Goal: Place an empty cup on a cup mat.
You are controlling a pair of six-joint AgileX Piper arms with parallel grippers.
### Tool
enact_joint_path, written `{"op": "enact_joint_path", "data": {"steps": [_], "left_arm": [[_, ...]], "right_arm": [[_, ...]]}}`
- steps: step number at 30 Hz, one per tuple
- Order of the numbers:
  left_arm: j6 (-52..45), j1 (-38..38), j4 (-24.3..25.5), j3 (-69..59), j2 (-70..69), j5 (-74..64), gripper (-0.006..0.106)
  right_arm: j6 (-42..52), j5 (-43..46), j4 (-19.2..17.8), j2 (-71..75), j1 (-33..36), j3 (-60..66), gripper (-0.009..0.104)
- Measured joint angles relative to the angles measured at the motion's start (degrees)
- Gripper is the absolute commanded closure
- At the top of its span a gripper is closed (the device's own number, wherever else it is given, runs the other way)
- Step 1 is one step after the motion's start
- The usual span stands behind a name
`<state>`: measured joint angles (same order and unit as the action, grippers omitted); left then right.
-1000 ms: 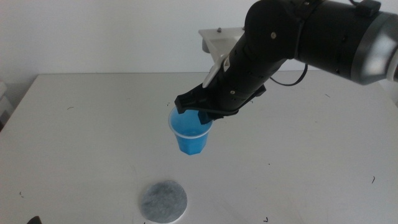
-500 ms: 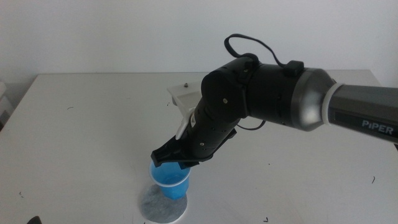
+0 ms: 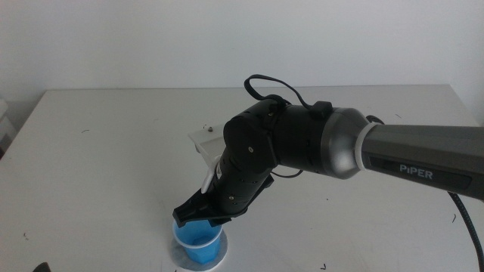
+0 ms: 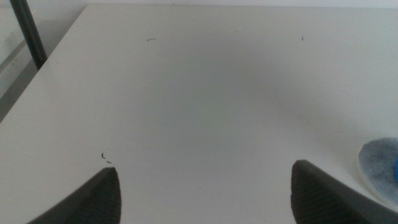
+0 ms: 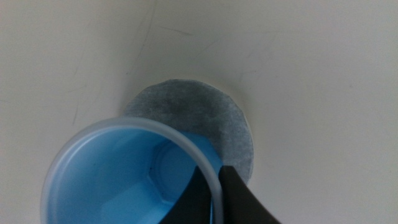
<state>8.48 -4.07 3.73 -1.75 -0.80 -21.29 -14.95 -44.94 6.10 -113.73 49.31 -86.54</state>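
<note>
White table (image 3: 98,151) below — right gripper (image 5: 214,186) pinching thin rim of small blue tapered plastic cup (image 5: 124,180), light and flexible, over round grey cup mat (image 5: 211,118); left gripper (image 4: 202,193) idle, jaws wide.

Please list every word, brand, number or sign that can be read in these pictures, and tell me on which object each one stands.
"PiPER": white letters on the dark forearm of the right arm, in the middle view.
The cup, the cup mat and the table carry no readable text.
</note>
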Motion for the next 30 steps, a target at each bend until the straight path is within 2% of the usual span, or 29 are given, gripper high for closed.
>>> {"op": "enact_joint_path", "data": {"steps": [3, 18, 21, 26, 30], "left_arm": [[0.0, 0.0, 0.0, 0.0, 0.0, 0.0, -0.005], [0.0, 0.0, 0.0, 0.0, 0.0, 0.0, -0.005], [0.0, 0.0, 0.0, 0.0, 0.0, 0.0, -0.005], [0.0, 0.0, 0.0, 0.0, 0.0, 0.0, -0.005], [0.0, 0.0, 0.0, 0.0, 0.0, 0.0, -0.005]], "right_arm": [[0.0, 0.3, -0.1, 0.0, 0.0, 0.0, 0.095], [-0.4, 0.9, -0.9, 2.5, 0.0, 0.0, 0.034], [-0.4, 0.7, -1.1, 5.0, -0.3, 0.0, 0.03], [-0.1, 0.3, -1.5, 11.9, -3.1, 0.0, 0.029], [0.0, -0.7, -5.1, 19.0, -6.8, 0.4, 0.029]]}}
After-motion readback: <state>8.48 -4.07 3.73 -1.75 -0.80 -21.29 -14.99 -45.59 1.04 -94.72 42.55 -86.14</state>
